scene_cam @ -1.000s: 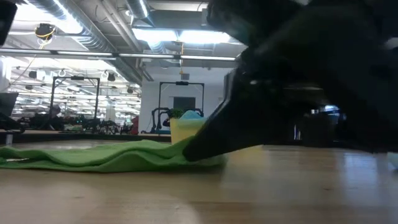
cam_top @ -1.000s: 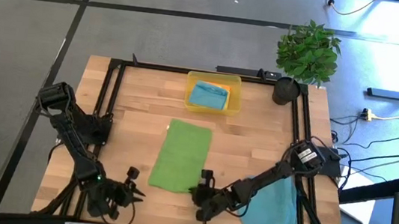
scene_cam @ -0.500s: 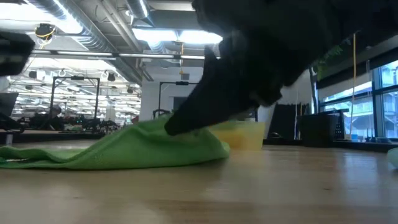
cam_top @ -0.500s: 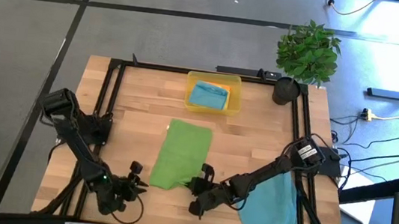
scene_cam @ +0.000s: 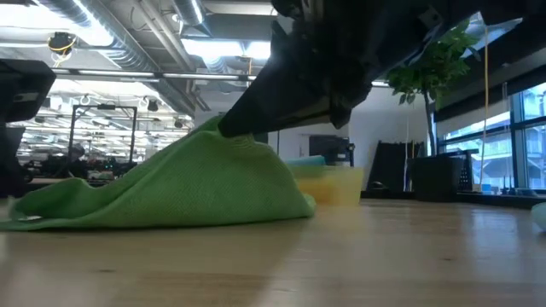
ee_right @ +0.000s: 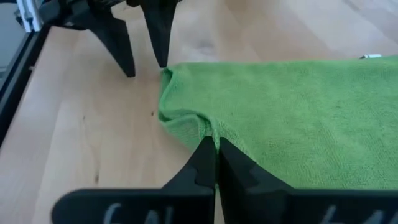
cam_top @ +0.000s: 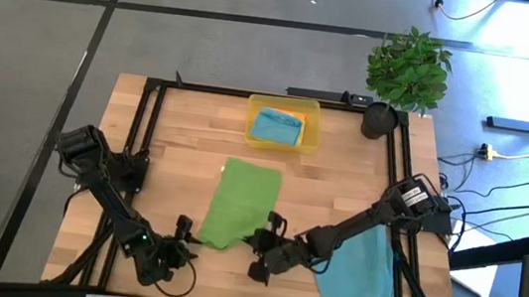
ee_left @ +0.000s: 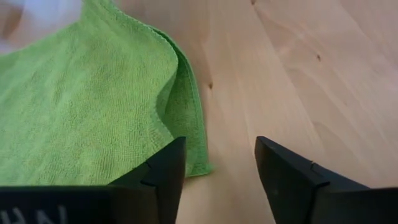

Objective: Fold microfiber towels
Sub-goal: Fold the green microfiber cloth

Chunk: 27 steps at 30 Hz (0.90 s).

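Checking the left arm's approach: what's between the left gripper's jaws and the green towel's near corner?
No obstacle. In the left wrist view the left gripper stands open, the green towel corner between the jaws, nearer the left one.

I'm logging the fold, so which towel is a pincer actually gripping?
The green towel mid-table: the right pincer pinches its near corner. The teal towel lies loose; another sits in the yellow tray.

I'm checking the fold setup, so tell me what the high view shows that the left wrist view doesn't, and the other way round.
Only the high view shows the yellow tray holding a teal towel, the second teal towel under the right arm, the plant, and the right pincer shut on the green towel. Only the left wrist view shows close up the left pincer open at that towel's corner, one finger on the cloth, one on bare table. Both share the green towel and table.
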### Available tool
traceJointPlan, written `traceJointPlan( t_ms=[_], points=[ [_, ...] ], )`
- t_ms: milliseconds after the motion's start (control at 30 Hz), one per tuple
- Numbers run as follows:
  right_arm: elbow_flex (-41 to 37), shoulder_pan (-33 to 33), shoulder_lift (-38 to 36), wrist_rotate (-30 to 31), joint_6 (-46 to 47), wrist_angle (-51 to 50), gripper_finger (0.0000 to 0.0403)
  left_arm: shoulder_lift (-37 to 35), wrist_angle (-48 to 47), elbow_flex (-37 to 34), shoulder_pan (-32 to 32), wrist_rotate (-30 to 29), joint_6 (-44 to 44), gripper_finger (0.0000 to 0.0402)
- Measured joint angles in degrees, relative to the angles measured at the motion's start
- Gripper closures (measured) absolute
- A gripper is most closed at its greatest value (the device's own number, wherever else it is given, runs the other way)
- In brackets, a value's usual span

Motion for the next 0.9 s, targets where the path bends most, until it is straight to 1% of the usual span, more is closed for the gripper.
traceJointPlan(
  t_ms=[133,367,533,900],
  points=[
    [0.0,-0.7,0.0,0.0,1.0,0.0,0.0401,0.0,-0.6,0.0,0.0,-1.1,0.0,0.0202],
    [0.0,-1.3,0.0,0.0,1.2,0.0,0.0401,-0.3,-1.9,0.4,0.0,-4.2,2.0,0.0200],
    [0.0,-1.9,0.0,-0.1,2.2,0.0,0.0401,-0.3,-2.7,1.5,0.0,-4.4,2.6,0.0194],
    [0.0,-4.1,-1.2,-0.1,4.0,-0.2,0.0401,-0.3,-4.1,1.5,0.1,-3.6,1.6,0.0189]
  ],
)
